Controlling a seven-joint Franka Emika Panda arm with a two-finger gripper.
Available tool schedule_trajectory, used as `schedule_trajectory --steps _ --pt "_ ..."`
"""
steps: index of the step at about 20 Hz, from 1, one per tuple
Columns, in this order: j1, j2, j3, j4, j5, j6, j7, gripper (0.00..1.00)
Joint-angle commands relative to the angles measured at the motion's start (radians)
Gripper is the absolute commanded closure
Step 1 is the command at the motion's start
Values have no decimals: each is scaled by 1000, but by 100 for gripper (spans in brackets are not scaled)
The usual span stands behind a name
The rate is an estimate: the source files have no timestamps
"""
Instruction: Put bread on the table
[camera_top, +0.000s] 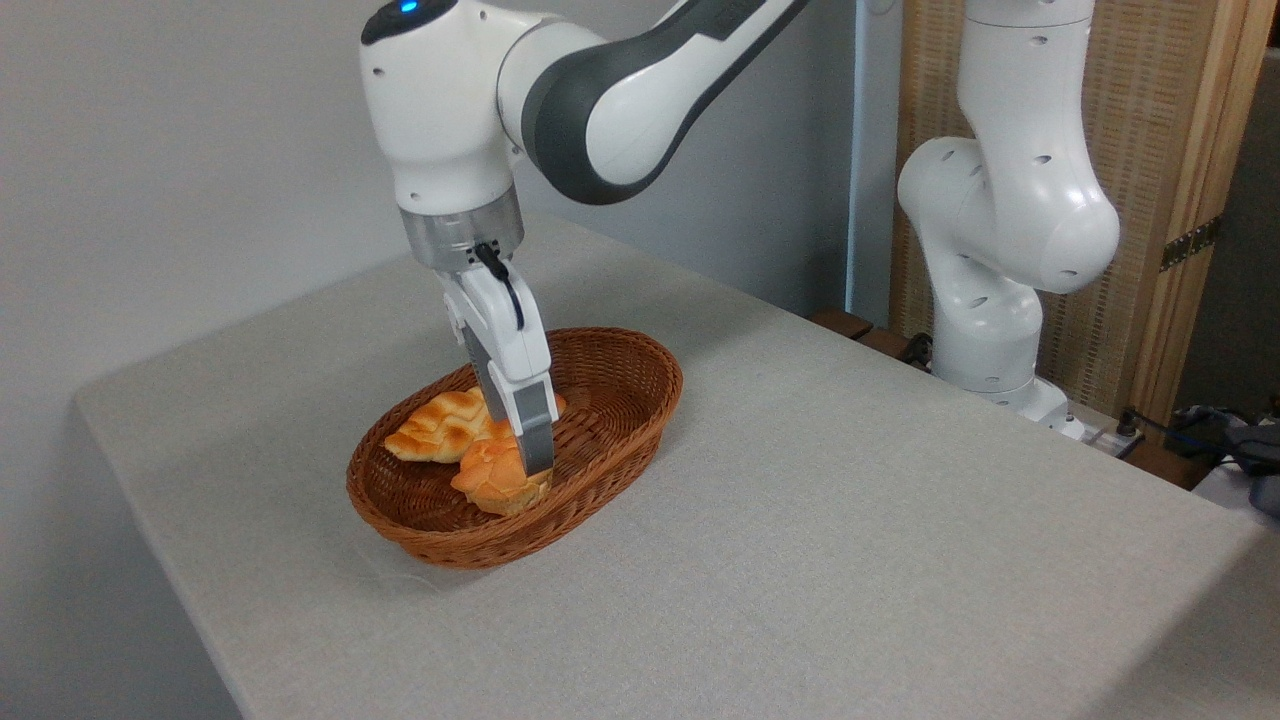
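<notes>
The bread (490, 482), a small orange-golden knotted bun, is in the near part of the brown wicker basket (620, 420), tilted and close to the front wall. My gripper (538, 462) reaches straight down into the basket and is open at the bun. The near finger (536, 448) is still above the bun's front right side. The other finger shows above and behind the bun. The table (800, 520), covered in light grey-beige cloth, spreads out all around the basket.
A paler braided loaf (440, 425) lies in the basket just behind and left of the bun. The arm's white base (1000, 300) stands at the table's far right edge. A wooden screen and cables are beyond it.
</notes>
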Motion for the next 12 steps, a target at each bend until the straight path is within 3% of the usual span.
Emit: schedule_trajectory --steps 1,12 --pt "-8 25 7 -4 23 32 26 0" --pt "-11 74 5 -1 36 67 26 3"
